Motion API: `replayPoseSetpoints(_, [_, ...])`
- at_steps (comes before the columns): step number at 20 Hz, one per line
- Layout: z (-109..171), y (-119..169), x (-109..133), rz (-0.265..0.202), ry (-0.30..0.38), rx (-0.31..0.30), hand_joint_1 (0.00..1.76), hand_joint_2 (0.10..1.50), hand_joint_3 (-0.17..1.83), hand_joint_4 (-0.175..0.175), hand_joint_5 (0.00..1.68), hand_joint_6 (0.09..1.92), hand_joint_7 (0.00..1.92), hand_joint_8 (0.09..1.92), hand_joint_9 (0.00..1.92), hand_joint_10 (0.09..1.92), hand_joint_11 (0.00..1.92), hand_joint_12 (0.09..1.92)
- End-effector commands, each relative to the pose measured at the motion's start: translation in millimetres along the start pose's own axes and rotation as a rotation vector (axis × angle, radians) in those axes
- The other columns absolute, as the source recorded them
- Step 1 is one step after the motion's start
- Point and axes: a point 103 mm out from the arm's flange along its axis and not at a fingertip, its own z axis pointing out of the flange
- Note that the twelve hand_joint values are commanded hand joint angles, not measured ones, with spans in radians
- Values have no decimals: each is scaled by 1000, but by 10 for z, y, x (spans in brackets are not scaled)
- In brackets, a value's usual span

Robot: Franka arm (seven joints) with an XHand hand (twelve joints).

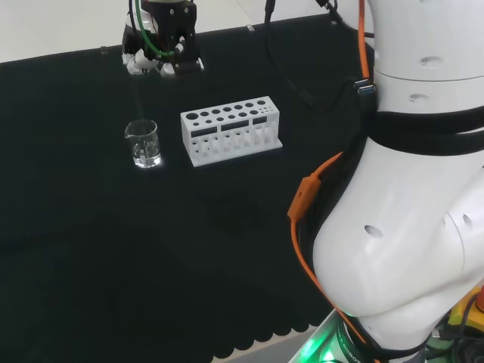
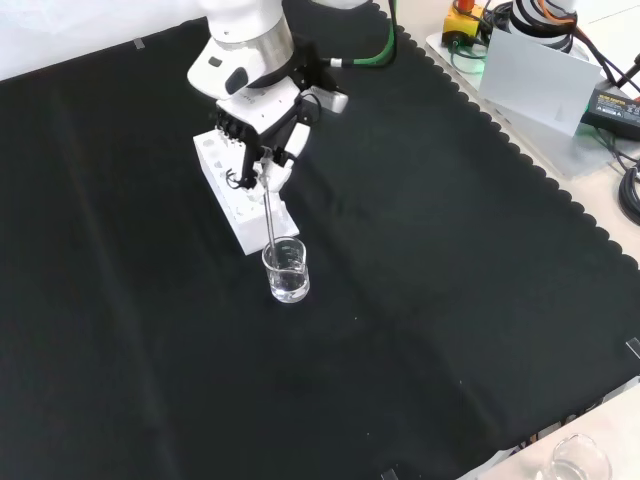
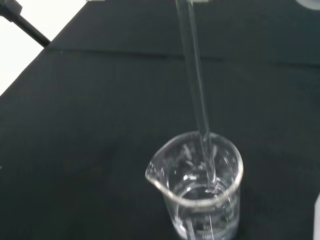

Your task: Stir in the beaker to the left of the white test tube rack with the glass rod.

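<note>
Front view | fingers [image 2: 262, 150] clamped on glass rod [image 2: 270, 222] | tip inside beaker [image 2: 286, 271]

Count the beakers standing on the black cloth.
1. The beaker stands left of the white test tube rack in the head view, with the glass rod dipped into it. Other clear ware could escape notice.

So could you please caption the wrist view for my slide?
Thin clear glass rod dips into the small clear glass beaker on black cloth.
</note>
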Motion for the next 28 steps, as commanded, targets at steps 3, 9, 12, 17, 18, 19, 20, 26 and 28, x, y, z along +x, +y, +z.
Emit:
replayPoseSetpoints(3, [-64,-408,187,-18,-4,-12,1289,1097,-175,-86,1117,742,1314,626,1654,647,1668,711])
replayPoseSetpoints(9, [-28,-437,380,-47,9,-9,1288,1097,-175,-85,1117,742,1314,626,1654,647,1668,712])
replayPoseSetpoints(12, [-13,-360,425,-59,13,-11,1289,1096,-175,-85,1117,742,1314,626,1654,646,1668,712])
replayPoseSetpoints(17, [21,-187,432,-72,20,-6,1288,1097,-175,-85,1118,742,1314,626,1654,646,1668,712])
replayPoseSetpoints(18, [31,-140,423,-74,21,-3,1288,1097,-175,-85,1118,742,1314,625,1654,646,1668,712])
replayPoseSetpoints(19, [40,-86,405,-74,24,-1,1288,1096,-175,-85,1118,742,1314,625,1654,646,1668,712])
replayPoseSetpoints(20, [47,-41,383,-74,25,0,1288,1096,-175,-85,1118,742,1314,625,1654,646,1668,712])
replayPoseSetpoints(26, [22,80,185,-60,27,-2,1288,1096,-175,-84,1118,742,1314,625,1654,645,1668,713])
replayPoseSetpoints(28, [-7,57,97,-47,26,-5,1288,1097,-175,-84,1117,742,1314,625,1654,645,1668,713])
